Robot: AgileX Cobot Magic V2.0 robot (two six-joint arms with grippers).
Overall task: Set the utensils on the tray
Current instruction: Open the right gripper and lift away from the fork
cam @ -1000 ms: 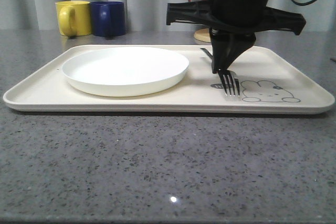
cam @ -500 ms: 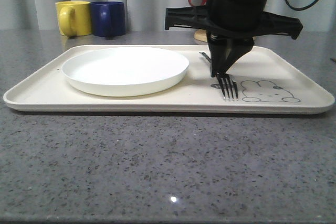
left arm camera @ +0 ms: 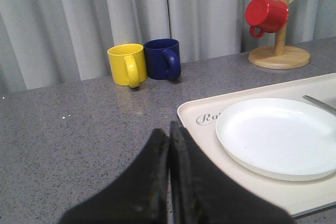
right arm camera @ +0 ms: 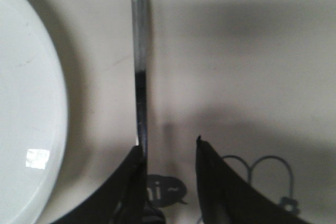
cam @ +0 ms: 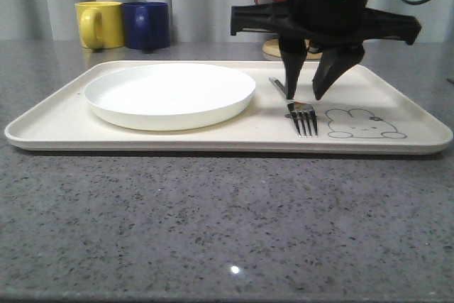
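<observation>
A silver fork [cam: 303,120] lies flat on the cream tray [cam: 213,141], tines toward me, beside the rabbit drawing [cam: 363,124]. My right gripper [cam: 304,96] hangs just above it, open, its fingers straddling the fork's neck. In the right wrist view the fork handle [right arm camera: 139,51] runs along one finger of the open right gripper [right arm camera: 168,145], over the tray floor [right arm camera: 236,51]. The white plate [cam: 170,94] sits on the tray's left half. My left gripper [left arm camera: 169,127] is shut and empty, high over the counter by the tray's corner [left arm camera: 184,110].
A yellow mug [cam: 99,24] and a blue mug [cam: 147,25] stand behind the tray at the back left. A red mug [left arm camera: 266,15] hangs on a wooden stand [left arm camera: 281,51] at the back right. Grey counter [cam: 213,225] stretches in front of the tray.
My right gripper has opened and let go of the fork. The fork, held tilted with tines down before, now lies flat on the tray.
</observation>
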